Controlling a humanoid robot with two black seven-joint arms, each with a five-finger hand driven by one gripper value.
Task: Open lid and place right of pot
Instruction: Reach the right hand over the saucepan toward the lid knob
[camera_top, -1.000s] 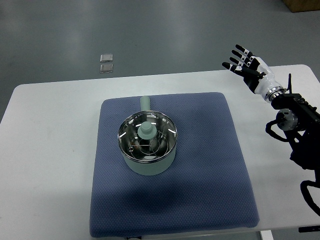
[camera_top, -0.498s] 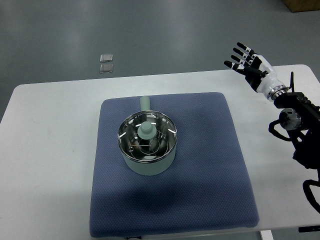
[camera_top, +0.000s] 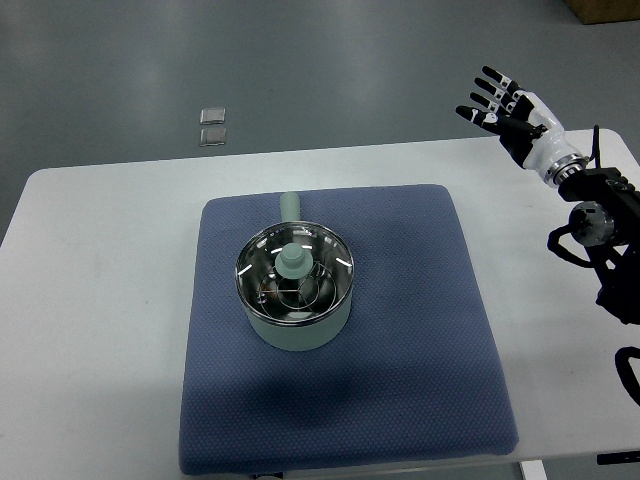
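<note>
Glass lid (camera_top: 294, 272) sits on the pot (camera_top: 296, 300); right hand (camera_top: 512, 110), fingers spread, far right of it, should descend squarely over the knob (camera_top: 293, 260).

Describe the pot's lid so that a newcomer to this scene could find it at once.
Start at the blue padded mat on the white table. Near its centre stands a pale green pot. Its lid is the shiny glass disc closing it, marked by a pale green round knob.
</note>
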